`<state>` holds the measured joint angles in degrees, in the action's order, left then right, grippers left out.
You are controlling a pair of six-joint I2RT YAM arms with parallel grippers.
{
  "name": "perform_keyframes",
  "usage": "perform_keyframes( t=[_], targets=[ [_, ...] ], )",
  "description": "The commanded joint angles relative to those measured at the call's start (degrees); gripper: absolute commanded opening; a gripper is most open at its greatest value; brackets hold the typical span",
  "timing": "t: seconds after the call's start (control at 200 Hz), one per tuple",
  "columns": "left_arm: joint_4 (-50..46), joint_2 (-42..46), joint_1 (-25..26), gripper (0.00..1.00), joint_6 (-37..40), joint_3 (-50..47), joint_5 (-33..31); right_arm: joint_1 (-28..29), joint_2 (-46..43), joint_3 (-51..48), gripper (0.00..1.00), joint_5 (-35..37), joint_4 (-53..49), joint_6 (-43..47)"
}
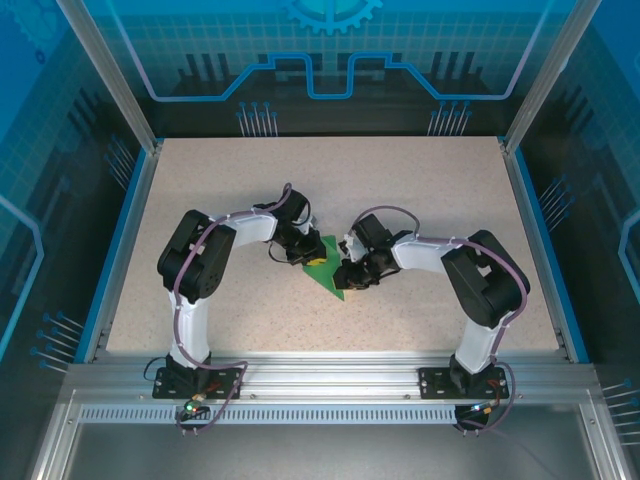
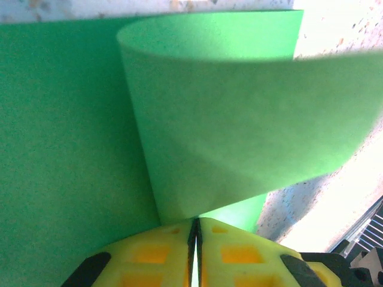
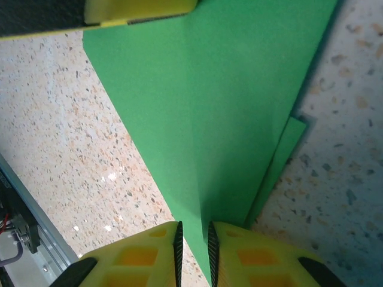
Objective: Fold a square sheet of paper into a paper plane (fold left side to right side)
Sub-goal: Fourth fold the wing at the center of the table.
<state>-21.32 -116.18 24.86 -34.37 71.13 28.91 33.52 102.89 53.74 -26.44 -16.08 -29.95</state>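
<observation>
Yellow fingers of the left end effector [image 2: 194, 254] pinch a curled flap of the green paper [image 2: 251, 119]. At 3 o'clock, the right end effector [image 3: 193, 251] is poised over its pointed tip on the desk [image 1: 420, 200]. Pulling apart could tear it.

Bare table [image 1: 430, 190] around the green sheet [image 1: 325, 272]
</observation>
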Motion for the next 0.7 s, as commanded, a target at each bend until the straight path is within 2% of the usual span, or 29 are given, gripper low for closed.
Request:
perform_keyframes(
  t=[0.0,0.275,0.505,0.695],
  targets=[
    [-2.73,-0.71,0.17,0.13,0.62,-1.52,-2.09,1.22,1.29,0.93,0.21,0.85,-3.92,1.12],
    [-2.85,-0.89,-0.1,0.13,0.6,-1.44,-2.26,2.14,1.71,0.84,0.2,1.49,-7.36,2.31],
    [-2.8,-0.85,-0.26,0.13,0.62,-1.52,-2.35,3.59,1.22,0.59,0.12,2.99,-11.9,3.82],
    [-2.55,-0.89,-0.33,0.13,0.62,-1.59,-2.12,3.51,-3.34,0.37,0.16,4.11,-10.32,2.78]
  ],
)
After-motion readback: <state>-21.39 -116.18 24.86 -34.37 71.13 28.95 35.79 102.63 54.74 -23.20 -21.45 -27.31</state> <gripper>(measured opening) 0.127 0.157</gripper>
